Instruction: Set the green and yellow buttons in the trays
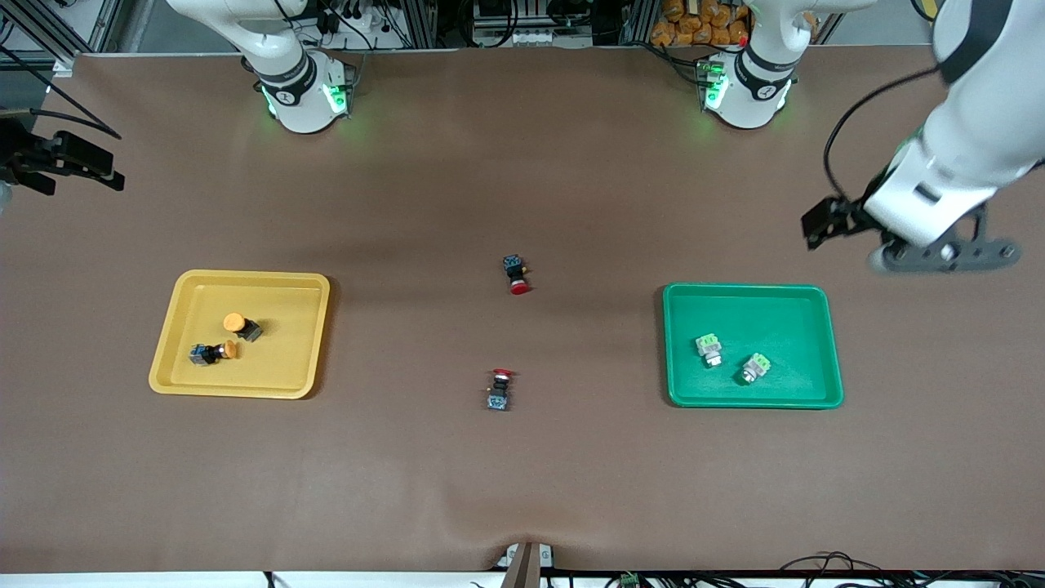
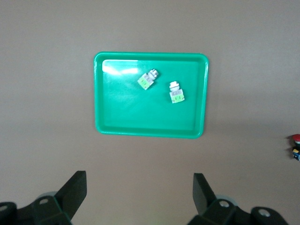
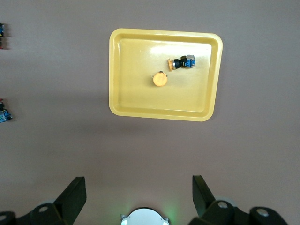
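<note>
my left gripper [image 2: 136, 194] and right gripper [image 3: 136, 194] hang wide open and empty; buttons lie in the green tray [image 1: 824, 343] and yellow tray [image 1: 175, 327]

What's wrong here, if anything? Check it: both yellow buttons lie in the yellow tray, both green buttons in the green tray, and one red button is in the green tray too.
The red button part is wrong. The front view shows both red buttons on the bare table between the trays. The green tray holds only the two green buttons; the yellow buttons lie in the yellow tray.

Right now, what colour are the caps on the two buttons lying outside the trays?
Red, on both buttons; clearest in the front view.
</note>
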Controlling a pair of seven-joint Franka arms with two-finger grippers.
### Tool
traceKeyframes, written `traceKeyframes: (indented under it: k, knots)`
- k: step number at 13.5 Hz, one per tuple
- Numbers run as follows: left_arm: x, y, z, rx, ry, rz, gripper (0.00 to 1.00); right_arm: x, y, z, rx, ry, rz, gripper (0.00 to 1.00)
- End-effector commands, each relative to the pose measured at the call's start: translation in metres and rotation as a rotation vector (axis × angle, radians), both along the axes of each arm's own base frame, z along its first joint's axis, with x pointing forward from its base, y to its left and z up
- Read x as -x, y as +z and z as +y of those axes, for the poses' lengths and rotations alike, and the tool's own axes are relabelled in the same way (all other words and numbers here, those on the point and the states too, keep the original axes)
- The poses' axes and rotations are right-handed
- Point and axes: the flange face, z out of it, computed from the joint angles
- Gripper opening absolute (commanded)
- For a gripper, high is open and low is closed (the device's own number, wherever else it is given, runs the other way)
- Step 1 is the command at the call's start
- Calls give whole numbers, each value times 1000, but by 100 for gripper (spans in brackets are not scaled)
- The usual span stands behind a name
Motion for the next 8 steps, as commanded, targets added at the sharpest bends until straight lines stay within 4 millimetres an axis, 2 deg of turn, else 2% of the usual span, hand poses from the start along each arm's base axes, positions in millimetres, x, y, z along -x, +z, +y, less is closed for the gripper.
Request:
traceKeyframes:
  k: [1, 3, 6, 8]
  knots:
    - [23, 23, 18, 9, 44, 0, 100, 6, 5, -2, -4, -5, 1, 100]
    - [39, 40, 29, 3, 61, 15, 100, 7, 6, -2, -4, -5, 0, 100]
    - [49, 51, 49, -1, 81, 13, 100, 7, 6, -2, -4, -5, 0, 100]
    - [55, 57, 53, -2, 88, 13, 100, 6, 4, -3, -4, -7, 1, 100]
